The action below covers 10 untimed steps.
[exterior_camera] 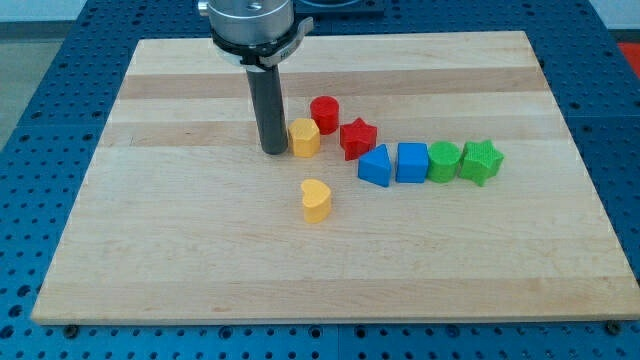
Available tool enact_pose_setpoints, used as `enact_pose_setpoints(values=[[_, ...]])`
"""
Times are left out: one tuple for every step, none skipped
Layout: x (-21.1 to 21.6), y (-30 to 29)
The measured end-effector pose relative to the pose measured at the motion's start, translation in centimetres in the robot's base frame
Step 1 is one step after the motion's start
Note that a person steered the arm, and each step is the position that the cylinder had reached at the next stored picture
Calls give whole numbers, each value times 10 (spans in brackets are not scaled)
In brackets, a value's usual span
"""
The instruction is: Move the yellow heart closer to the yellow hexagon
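The yellow heart [316, 199] lies near the board's middle, below the yellow hexagon [304, 137]. My tip [273, 150] stands just left of the yellow hexagon, close to or touching its left side. The tip is above and to the left of the yellow heart, with a clear gap between them. The rod rises from the tip to the arm's head at the view's top.
A red cylinder [324, 113] and a red star [358, 137] sit right of the hexagon. A row runs rightward: a blue wedge-like block [375, 165], a blue cube [411, 162], a green block [444, 160] and a green star [480, 161]. All rest on the wooden board [150, 250].
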<state>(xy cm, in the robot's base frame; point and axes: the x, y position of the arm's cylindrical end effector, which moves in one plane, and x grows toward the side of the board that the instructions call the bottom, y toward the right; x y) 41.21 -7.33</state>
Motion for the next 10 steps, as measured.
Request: enact_pose_setpoints(values=[[1, 10], [2, 13], [9, 9], [45, -9], [66, -22], [70, -23], [70, -23], [70, -31], [90, -33], [116, -26]])
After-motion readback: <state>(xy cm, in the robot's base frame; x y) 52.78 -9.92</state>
